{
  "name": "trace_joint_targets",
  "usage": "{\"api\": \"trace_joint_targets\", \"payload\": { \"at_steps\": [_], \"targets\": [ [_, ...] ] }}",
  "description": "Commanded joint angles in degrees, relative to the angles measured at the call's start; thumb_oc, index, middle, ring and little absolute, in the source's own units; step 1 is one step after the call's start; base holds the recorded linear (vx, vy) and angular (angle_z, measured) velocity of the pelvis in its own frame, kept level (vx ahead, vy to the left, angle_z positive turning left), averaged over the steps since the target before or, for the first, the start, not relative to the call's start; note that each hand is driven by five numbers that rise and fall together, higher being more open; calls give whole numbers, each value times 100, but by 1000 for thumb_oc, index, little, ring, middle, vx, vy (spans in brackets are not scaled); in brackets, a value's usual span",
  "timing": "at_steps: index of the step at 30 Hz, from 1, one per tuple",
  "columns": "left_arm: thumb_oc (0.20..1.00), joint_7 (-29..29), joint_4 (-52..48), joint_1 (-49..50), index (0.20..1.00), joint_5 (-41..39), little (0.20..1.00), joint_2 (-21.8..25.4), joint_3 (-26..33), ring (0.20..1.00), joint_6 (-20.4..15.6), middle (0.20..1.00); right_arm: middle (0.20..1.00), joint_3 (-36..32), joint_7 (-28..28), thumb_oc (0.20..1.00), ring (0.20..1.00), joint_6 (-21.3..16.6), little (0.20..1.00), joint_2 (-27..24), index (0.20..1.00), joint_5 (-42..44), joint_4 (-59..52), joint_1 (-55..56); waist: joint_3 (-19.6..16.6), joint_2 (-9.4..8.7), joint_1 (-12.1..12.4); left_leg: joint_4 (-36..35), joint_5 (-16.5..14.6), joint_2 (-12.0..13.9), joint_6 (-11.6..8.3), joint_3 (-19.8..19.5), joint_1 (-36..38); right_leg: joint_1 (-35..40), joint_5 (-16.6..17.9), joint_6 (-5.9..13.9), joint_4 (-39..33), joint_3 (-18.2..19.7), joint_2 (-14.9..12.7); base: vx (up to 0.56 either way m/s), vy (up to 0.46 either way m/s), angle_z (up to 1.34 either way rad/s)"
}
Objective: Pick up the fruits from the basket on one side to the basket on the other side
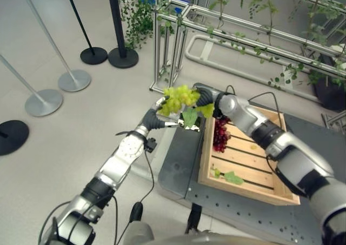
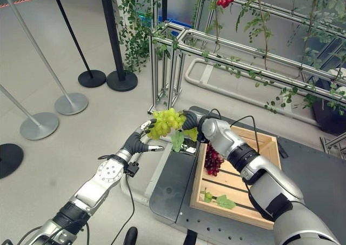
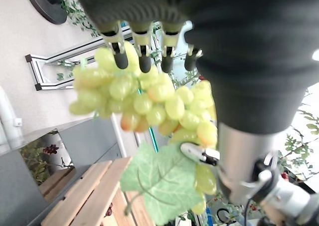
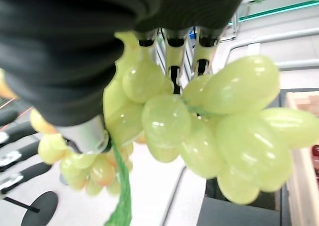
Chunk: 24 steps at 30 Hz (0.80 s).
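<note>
**Over the crate's edge: green grapes held in the right hand**

Past the left rim of the shallow light wooden slatted crate [image 1: 247,186], both robot hands meet on a bunch of pale green plastic-looking grapes with a green leaf [image 1: 181,98]. The bunch hangs in the air, above the dark grey table top [image 2: 172,186] and the floor, not inside any basket.

The right hand [image 2: 190,120] comes in from the crate side, and its wrist view shows the fingers [image 4: 175,51] and thumb curled round the grapes, so it's got a proper grip. The left hand [image 1: 155,117] reaches up from the other side. In its wrist view the dark tips of the fingers [image 3: 145,62] sit against the top of the bunch with the thumb [image 3: 200,154] under it, but the hand is open, not pinching the grapes. Pretty much a handover pose, only the right hand gripping.

Progress-wise: one bunch is out of the crate but hasn't landed anywhere. A cluster of dark red grapes [image 1: 220,134] sits in the crate by its left wall, and a small green leafy bit [image 1: 229,176] lies on the slats nearer the robot. The receiving basket can't be made out in these views. So the job looks early: this bunch needs delivering, and at least the red cluster is left.
</note>
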Motion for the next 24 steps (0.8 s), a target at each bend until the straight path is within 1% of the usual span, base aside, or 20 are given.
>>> {"api": "trace_joint_targets", "payload": {
  "at_steps": [1, 3, 8, 10, 13, 16, 21, 24],
  "targets": [
    [1000, 175, -223, -94, 1000, 389, 1000, 47, 147, 1000, -240, 1000, 200, -483, -359, 200, 200, -142, 200, -131, 200, -89, -117, -430, -129, -134, 81, -113, -98, -183, 237, 43, -221, 650, -1200, 689, 755, -397, -636, 0, 0, 0],
    [1000, 183, -152, -92, 1000, 425, 1000, -1, 117, 1000, -218, 1000, 200, -507, -364, 200, 200, -136, 200, -132, 200, -100, -162, -348, -141, -132, 75, -113, -100, -186, 241, 38, -221, 651, -1204, 686, 749, -396, -633, 0, 0, 0],
    [1000, 325, -111, -58, 1000, 881, 1000, 50, 158, 1000, -134, 1000, 200, -621, -328, 200, 200, -104, 200, -112, 200, -237, -451, -141, -156, -110, 51, -108, -117, -178, 248, 54, -202, 663, -1221, 680, 749, -397, -629, 0, 0, 0],
    [1000, 447, -119, 5, 1000, 1054, 1000, 36, 262, 1000, -107, 1000, 200, -749, -397, 200, 200, -119, 200, -115, 200, -341, -690, -26, -161, -108, 37, -111, -120, -174, 247, 63, -194, 666, -1228, 683, 747, -383, -624, 0, 0, 0],
    [1000, 512, -19, -32, 1000, 1256, 1000, -21, 167, 1000, -58, 1000, 200, -886, -518, 200, 200, -109, 200, -47, 200, -365, -850, 142, -176, -95, 7, -106, -123, -169, 252, 63, -182, 668, -1244, 683, 753, -377, -620, 0, 0, 0],
    [1000, 488, -15, -52, 1000, 1280, 1000, -26, 110, 1000, -87, 1000, 200, -907, -508, 200, 200, -131, 200, -24, 200, -383, -876, 154, -182, -97, 13, -101, -133, -167, 252, 60, -173, 683, -1252, 678, 757, -390, -620, 0, 0, 0],
    [1000, 590, 130, -149, 1000, 1295, 1000, -186, -50, 1000, -64, 1000, 200, -851, -517, 200, 200, -137, 200, 227, 200, -234, -839, 161, -213, -113, 4, -101, -139, -154, 244, 68, -142, 725, -1260, 661, 727, -385, -604, 0, 0, 0],
    [1000, 725, 250, -258, 1000, 1271, 1000, -272, -166, 1000, -80, 1000, 200, -796, -617, 200, 200, -137, 200, 358, 200, -164, -730, 109, -220, -122, 2, -101, -138, -147, 242, 65, -140, 728, -1261, 656, 724, -387, -599, 0, 0, 0]
  ]
}}
